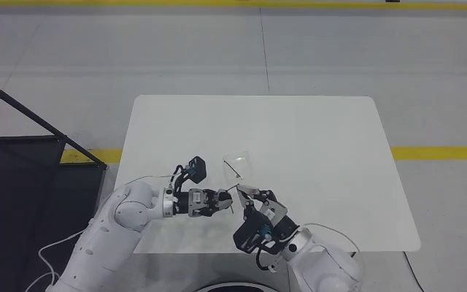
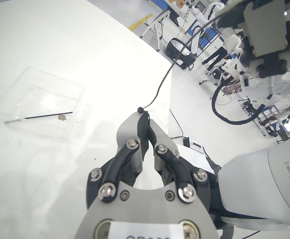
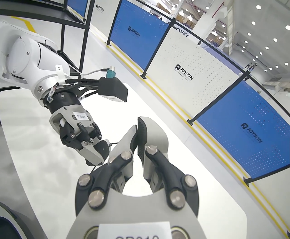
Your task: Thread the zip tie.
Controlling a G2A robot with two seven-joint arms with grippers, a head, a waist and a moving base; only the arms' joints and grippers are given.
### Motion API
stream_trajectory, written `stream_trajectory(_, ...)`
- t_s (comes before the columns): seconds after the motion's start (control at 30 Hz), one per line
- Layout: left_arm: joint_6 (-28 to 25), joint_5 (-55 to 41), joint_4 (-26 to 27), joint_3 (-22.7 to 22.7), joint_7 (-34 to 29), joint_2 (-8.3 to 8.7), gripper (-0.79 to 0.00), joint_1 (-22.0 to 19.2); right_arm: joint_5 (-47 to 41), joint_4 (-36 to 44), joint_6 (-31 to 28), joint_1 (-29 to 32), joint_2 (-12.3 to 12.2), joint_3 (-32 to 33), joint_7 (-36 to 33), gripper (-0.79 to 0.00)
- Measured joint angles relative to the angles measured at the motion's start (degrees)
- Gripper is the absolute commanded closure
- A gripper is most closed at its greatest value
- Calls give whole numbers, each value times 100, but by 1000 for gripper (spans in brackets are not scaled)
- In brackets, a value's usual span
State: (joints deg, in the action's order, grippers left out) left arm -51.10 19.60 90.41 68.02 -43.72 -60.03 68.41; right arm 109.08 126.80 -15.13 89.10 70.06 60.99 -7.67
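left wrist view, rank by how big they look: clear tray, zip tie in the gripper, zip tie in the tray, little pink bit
1. clear tray
2. held zip tie
3. zip tie in the tray. The held one looks longer, but it is nearer the camera.
4. pink bit

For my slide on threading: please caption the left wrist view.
Left pincer shut on a black zip tie near its head, strap arcing up to the right pincer.
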Motion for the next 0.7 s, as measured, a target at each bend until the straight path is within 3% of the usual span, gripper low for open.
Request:
stream_trajectory(0.47, 104, -79, 140, -36, -229, 109, 0, -99, 547, 84, 198, 124, -7, -152, 75, 0)
stream_trajectory(0.7, 181, -169, 159, -49, -455, 166, 0, -216, 265, 78, -348, 162, -54, -16, 404, 0)
